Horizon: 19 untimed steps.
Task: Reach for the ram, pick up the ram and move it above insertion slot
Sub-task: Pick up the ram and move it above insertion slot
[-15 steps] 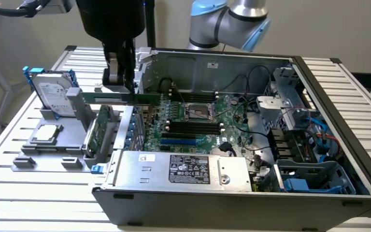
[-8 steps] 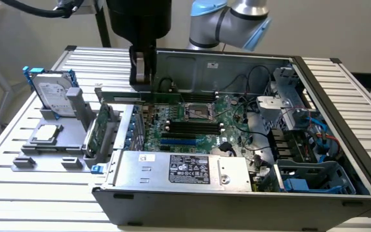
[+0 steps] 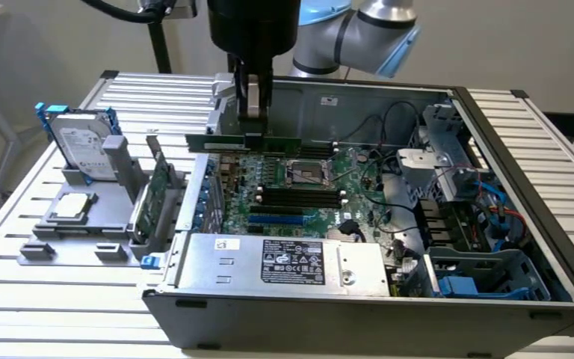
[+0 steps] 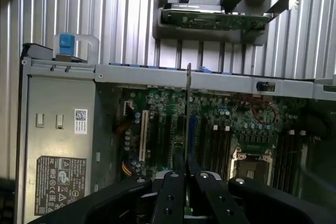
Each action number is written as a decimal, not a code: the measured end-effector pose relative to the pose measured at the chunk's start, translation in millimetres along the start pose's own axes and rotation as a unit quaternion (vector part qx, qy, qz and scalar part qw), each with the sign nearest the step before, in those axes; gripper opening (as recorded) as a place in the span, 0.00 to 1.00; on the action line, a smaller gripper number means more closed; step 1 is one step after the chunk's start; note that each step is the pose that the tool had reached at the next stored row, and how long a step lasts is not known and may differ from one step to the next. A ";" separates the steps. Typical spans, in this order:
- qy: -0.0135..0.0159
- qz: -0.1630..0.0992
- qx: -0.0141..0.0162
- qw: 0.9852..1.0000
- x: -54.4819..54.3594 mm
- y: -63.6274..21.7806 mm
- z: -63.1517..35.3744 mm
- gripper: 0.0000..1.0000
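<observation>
Ram (image 3: 242, 142) held in the air over the open computer case (image 3: 526, 179).

Gripper (image 3: 254, 129) is clamped on the ram's upper edge near its middle, with the thin green stick hanging level above the motherboard (image 3: 312, 191). In the wrist view the ram (image 4: 187, 114) runs edge-on out from between the two dark fingers (image 4: 170, 195). Insertion slot (image 3: 297, 196) lies below on the board, one of several parallel black sockets just beside the square silver processor socket (image 3: 309, 172) (the ram is clear of all of them). Toward the exterior view's left, on the slatted tabletop (image 3: 28, 299), a hard drive (image 3: 80, 153) with blue rails and a green expansion card (image 3: 158, 198) stand upright in a grey holder (image 3: 78, 243).
</observation>
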<state>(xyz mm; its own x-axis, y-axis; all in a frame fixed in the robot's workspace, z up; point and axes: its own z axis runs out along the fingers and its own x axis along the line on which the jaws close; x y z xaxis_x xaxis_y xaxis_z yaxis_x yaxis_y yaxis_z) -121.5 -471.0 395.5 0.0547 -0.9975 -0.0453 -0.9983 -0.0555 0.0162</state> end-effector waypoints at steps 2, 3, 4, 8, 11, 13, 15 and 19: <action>0.000 0.000 0.000 1.000 -6.6 -5.0 1.4 0.13; 0.000 0.000 0.000 1.000 -9.8 -7.4 2.1 0.13; 0.000 0.000 0.000 1.000 -13.0 -10.0 2.8 0.13; 0.000 0.000 0.000 1.000 -26.2 -20.2 5.8 0.13; 0.000 0.000 0.000 1.000 -35.9 -27.9 8.1 0.13; 0.000 0.000 0.000 1.000 -42.2 -33.0 9.6 0.13; 0.000 0.000 0.000 1.000 -48.8 -38.3 11.2 0.13; 0.000 0.000 0.000 1.000 -61.5 -48.7 14.3 0.13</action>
<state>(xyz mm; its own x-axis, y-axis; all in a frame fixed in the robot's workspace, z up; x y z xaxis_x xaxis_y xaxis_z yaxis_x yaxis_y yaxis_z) -76.5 -406.3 383.2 0.0546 -0.9975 -0.0452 -0.9983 -0.0554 0.0162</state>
